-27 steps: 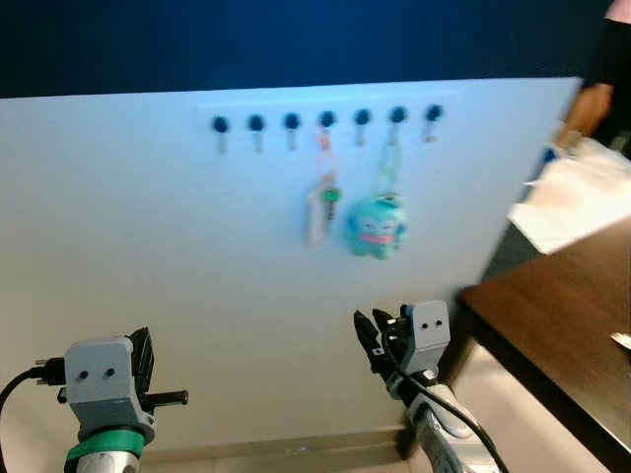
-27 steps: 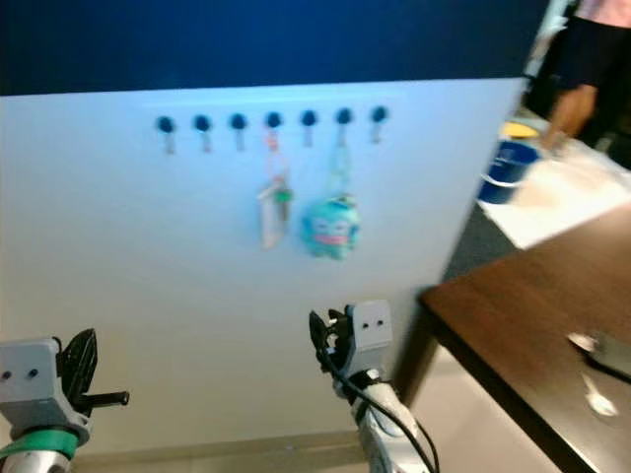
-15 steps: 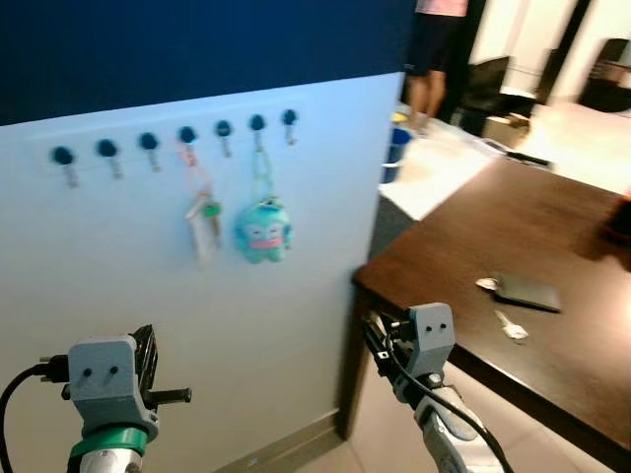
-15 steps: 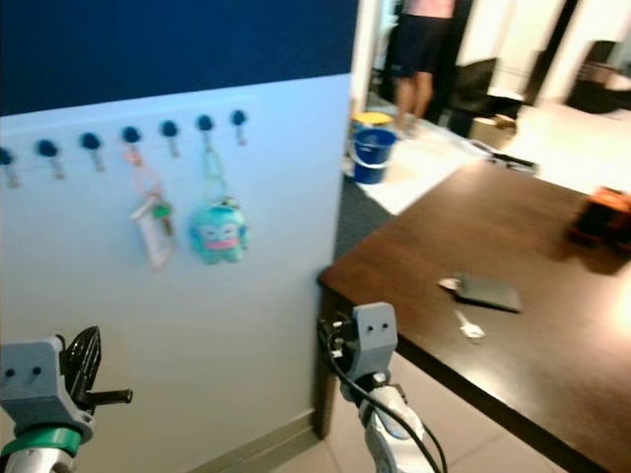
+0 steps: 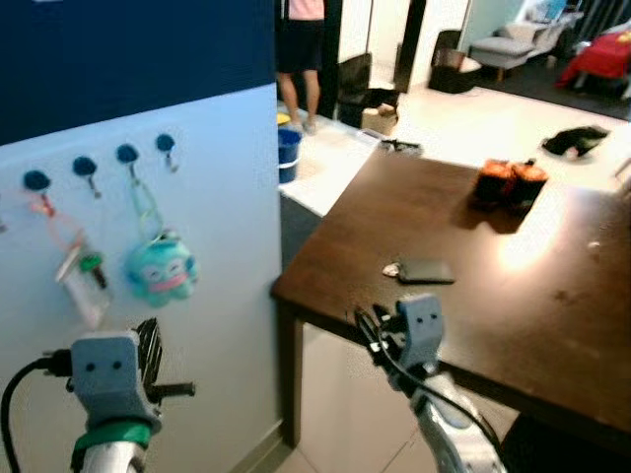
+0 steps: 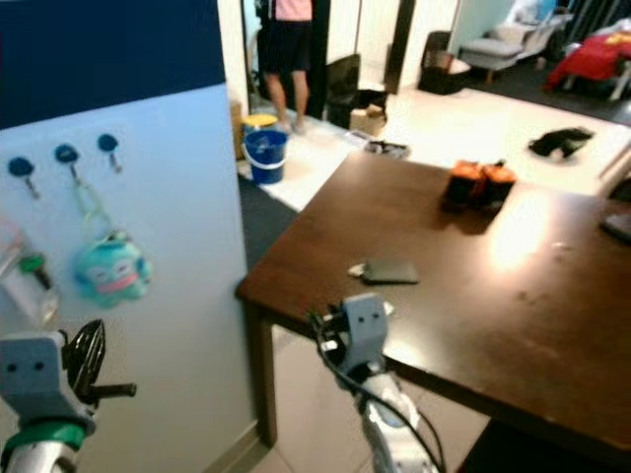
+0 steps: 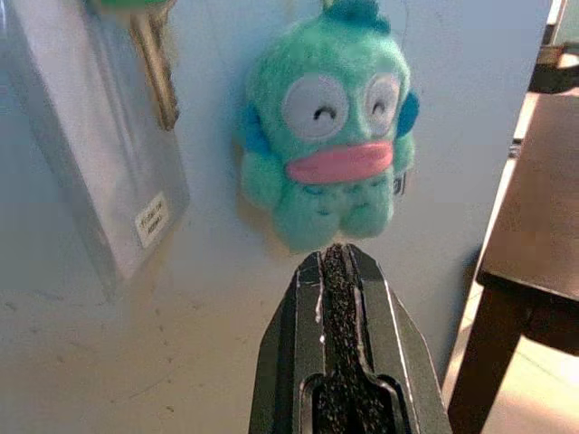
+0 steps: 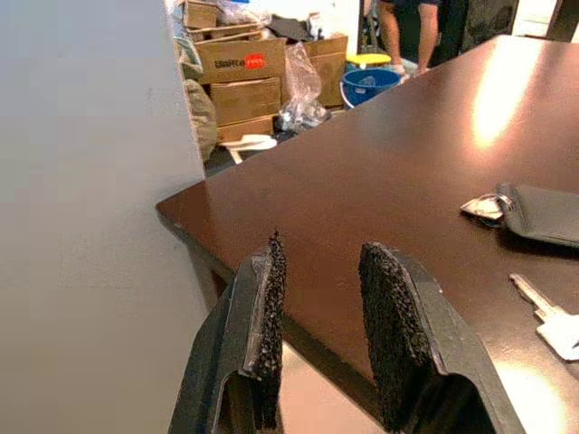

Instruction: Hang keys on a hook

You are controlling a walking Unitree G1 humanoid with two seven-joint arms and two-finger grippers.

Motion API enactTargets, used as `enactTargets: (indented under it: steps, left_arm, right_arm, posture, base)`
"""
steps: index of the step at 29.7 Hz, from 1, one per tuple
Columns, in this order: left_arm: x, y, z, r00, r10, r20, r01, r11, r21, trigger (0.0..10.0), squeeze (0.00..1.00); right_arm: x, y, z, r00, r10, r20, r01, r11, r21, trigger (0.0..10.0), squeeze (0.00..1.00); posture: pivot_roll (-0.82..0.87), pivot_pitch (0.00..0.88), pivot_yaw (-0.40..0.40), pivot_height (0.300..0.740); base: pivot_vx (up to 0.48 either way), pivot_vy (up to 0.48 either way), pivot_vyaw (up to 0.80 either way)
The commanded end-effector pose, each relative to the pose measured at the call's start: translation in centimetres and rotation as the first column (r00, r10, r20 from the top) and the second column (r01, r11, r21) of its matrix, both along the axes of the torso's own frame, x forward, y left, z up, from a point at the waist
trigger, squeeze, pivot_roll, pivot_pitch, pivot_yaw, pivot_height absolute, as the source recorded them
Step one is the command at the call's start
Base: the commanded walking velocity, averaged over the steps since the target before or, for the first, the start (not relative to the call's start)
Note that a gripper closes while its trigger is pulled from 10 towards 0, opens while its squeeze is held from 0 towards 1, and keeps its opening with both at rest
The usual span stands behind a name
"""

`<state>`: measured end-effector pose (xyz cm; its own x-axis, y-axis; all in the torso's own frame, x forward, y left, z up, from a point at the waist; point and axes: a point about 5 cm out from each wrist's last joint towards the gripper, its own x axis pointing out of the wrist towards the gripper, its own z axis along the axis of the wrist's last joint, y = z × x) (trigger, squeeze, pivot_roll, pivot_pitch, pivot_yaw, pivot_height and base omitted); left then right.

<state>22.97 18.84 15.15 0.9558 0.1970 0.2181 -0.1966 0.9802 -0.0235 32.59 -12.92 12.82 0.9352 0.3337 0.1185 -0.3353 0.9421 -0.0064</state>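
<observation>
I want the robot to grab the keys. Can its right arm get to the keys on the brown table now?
Probably yes. The right claw is open, near the table corner, and nothing stands between it and the keys beside the black wallet.

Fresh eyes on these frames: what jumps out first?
The teal plush keychain hanging from a hook on the white wall, beside a clear key tag. Then the dark wooden table on the right, with a black key pouch lying near its corner. The right gripper hangs open just short of that corner.
</observation>
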Motion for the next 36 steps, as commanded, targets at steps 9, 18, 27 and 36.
enactTargets:
  steps: [9, 18, 27, 36]
  left_arm:
    - [-1.7, -1.0, -2.6, 0.946, -0.291, -0.144, 0.299, 0.954, 0.037, 10.0, 0.0]
    - [-1.3, -0.5, -2.4, 0.979, -0.171, -0.109, 0.172, 0.985, 0.0, 10.0, 0.0]
    - [-0.9, -0.6, -2.1, 0.991, -0.1, -0.087, 0.097, 0.995, -0.038, 10.0, 0.0]
    - [-0.7, -0.7, -1.9, 0.992, -0.1, -0.075, 0.097, 0.994, -0.049, 10.0, 0.0]
  right_arm:
    - [-0.7, -0.5, -2.5, 0.997, 0.002, -0.075, -0.005, 0.999, -0.045, 10.0, 0.0]
    - [-0.4, -0.2, -2.3, 0.998, 0.003, -0.07, -0.006, 0.999, -0.043, 10.0, 0.0]
    - [-0.3, -0.1, -2.4, 0.998, 0.007, -0.063, -0.009, 0.999, -0.04, 10.0, 0.0]
    - [-0.2, 0.0, -2.3, 0.998, 0.005, -0.061, -0.007, 0.999, -0.038, 10.0, 0.0]
  posture:
    - [-0.07, 0.054, 0.106, 0.74]
    - [-0.07, 0.056, 0.106, 0.74]
    - [-0.07, 0.056, 0.107, 0.74]
    - [-0.07, 0.056, 0.108, 0.74]
  base:
    - [0.0, 0.0, -0.8]
    - [0.0, 0.0, -0.8]
    - [0.0, 0.0, -0.8]
    - [0.0, 0.0, -0.8]
